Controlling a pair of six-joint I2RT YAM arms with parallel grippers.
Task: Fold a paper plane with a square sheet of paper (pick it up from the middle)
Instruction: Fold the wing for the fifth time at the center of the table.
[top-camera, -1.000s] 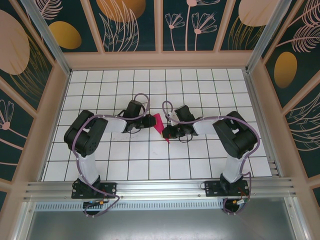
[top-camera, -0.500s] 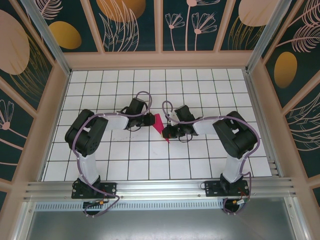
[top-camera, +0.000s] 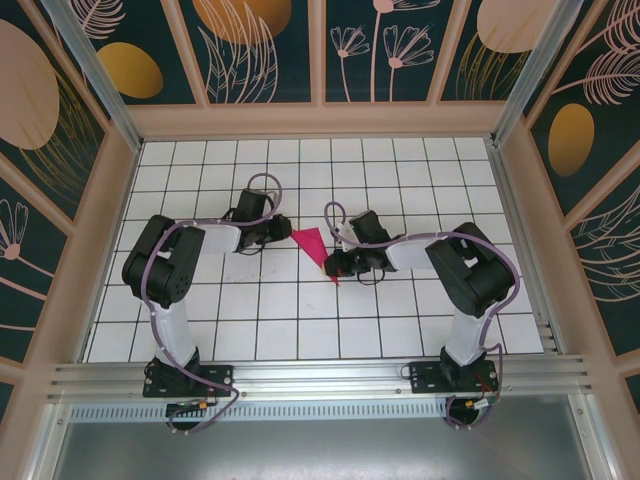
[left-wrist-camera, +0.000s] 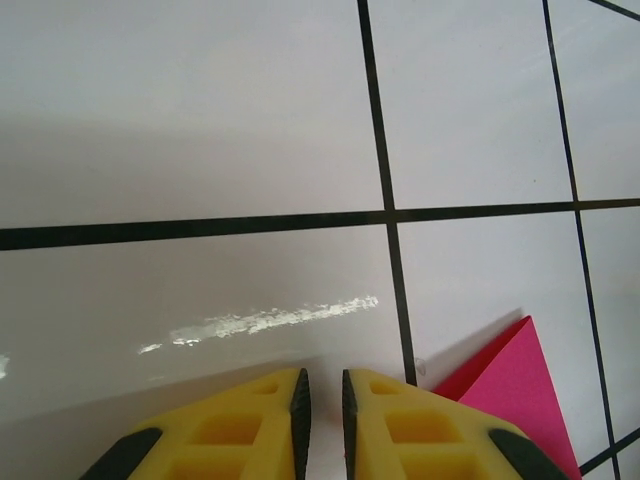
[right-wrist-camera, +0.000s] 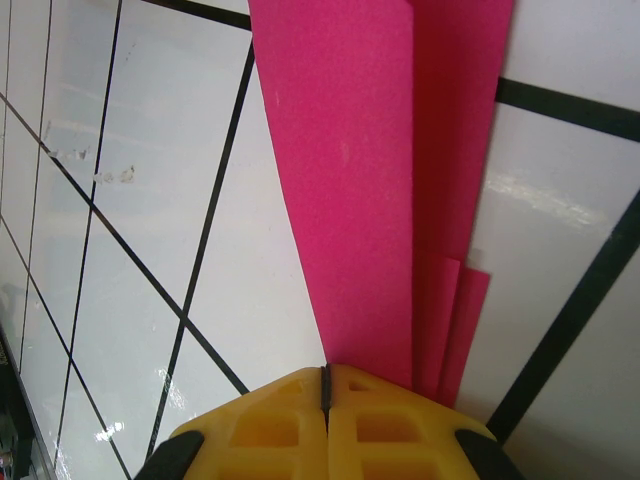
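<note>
The magenta-pink paper (top-camera: 312, 245), folded into a slim pointed paper plane shape with layered flaps, lies flat on the white tiles between the arms. In the right wrist view the paper (right-wrist-camera: 370, 180) runs away from my right gripper (right-wrist-camera: 326, 372), whose jaws are shut, and its narrow end passes under the fingertips. From above, the right gripper (top-camera: 333, 265) sits over that narrow end. My left gripper (top-camera: 283, 232) stands just left of the wide end, not touching it. Its jaws (left-wrist-camera: 322, 378) are a narrow gap apart with nothing between them, and a corner of the paper (left-wrist-camera: 520, 390) shows to their right.
The floor is white tiles with black grid lines (top-camera: 300, 170), walled by a beige frame (top-camera: 320, 120) and patterned panels. An aluminium rail (top-camera: 320, 378) carrying both arm bases runs along the near edge. A scuff mark (left-wrist-camera: 270, 320) lies on the tile ahead of the left gripper.
My left gripper has drawn back to the left, off the paper's wide end, which now lies uncovered. The right gripper and the paper have stayed put.
</note>
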